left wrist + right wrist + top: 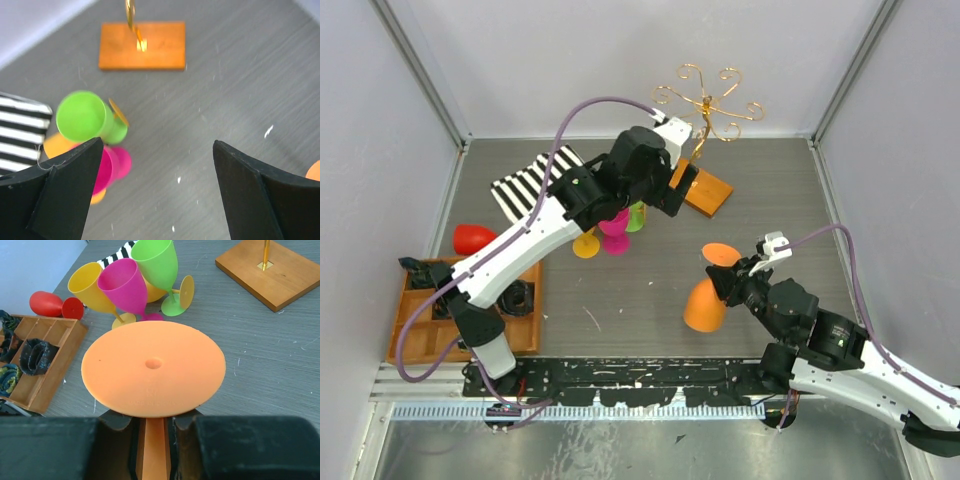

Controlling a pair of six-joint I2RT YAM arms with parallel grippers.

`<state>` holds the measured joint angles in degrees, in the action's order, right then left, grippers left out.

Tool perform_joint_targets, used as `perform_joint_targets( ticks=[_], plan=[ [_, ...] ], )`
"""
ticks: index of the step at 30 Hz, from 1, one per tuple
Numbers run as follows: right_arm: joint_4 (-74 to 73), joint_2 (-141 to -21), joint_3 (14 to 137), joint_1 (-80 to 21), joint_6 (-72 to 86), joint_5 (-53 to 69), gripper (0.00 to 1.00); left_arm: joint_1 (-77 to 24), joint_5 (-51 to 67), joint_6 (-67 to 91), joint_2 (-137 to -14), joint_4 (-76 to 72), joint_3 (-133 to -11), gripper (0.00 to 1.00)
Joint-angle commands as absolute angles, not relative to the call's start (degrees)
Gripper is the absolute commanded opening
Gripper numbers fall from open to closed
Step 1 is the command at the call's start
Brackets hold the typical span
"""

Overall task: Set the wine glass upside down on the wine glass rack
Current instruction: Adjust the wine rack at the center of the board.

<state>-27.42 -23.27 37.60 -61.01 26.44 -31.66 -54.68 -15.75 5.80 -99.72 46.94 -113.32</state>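
Closest in, the right claw (pixel 155 440) is clamped on the stem of the orange wine glass (pixel 152 367). Its round foot fills the right wrist view, facing away towards the far side of the worktop (pixel 640 300). From above, the glass hangs tilted in that claw, bowl lower and to the left, foot higher. It sits right of the worktop's middle, well apart from the wine glass rack (pixel 708 100). I cannot tell whether the bowl touches the surface.

At the near left edge lies a compartmented wooden tray (pixel 420 340) with dark items in some of its sections. Just beyond it, a red glass (pixel 473 238) lies on its side.

Further back, 4 glasses cluster together: two yellow glasses (pixel 92 287), magenta glass (pixel 125 287) and green glass (pixel 157 262), leaning against one another. Beside them is a black-and-white striped cloth (pixel 525 185).

Above that cluster hovers the left claw (pixel 156 150), its fingers wide apart and holding nothing.

Farthest back stands the rack, a thin gold wire stem with curled arms on a flat wooden base, no glass on it.
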Motion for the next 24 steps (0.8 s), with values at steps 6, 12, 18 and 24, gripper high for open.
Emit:
perform_joint_targets(
  ticks=[6,12,18,24],
  plan=[
    [-23.9,-23.6,37.8,-61.2,28.4,-30.4,0.0,-44.7,-1.3,10.5,-99.7,30.2,-115.3,0.98],
    [-23.6,-24.0,37.8,-61.3,29.0,-29.7,0.0,-39.2,5.9,15.5,-101.9,26.7,-118.9,0.99],
    [-23.0,-24.6,37.7,-61.2,29.5,-29.2,0.0,-35.2,11.9,24.6,-103.6,20.4,-117.1,0.88],
    [-22.8,-25.2,38.0,-61.2,29.5,-28.5,0.0,-32.2,13.3,30.7,-106.8,17.0,-117.5,0.82]
  ],
)
